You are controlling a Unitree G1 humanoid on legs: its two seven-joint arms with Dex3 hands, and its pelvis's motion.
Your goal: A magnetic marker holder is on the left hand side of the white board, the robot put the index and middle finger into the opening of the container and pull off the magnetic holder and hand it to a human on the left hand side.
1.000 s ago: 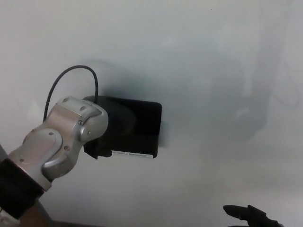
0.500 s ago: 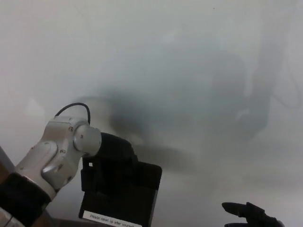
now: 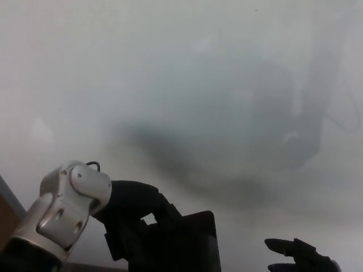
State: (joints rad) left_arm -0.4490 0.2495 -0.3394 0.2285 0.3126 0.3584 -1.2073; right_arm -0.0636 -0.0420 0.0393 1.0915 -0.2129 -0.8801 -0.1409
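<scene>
A wide white glossy whiteboard fills the far scene. At near left, the left robot hand grips the black rectangular magnetic marker holder. At near right, the right robot hand shows spread, empty fingers.

— What is seen of the left arm?
— A rounded silver-grey wrist casing with small screw holes, a thin black cable, then a black left hand.
— And the right hand?
— Black too; only dark fingertips can be made out, perhaps.
</scene>
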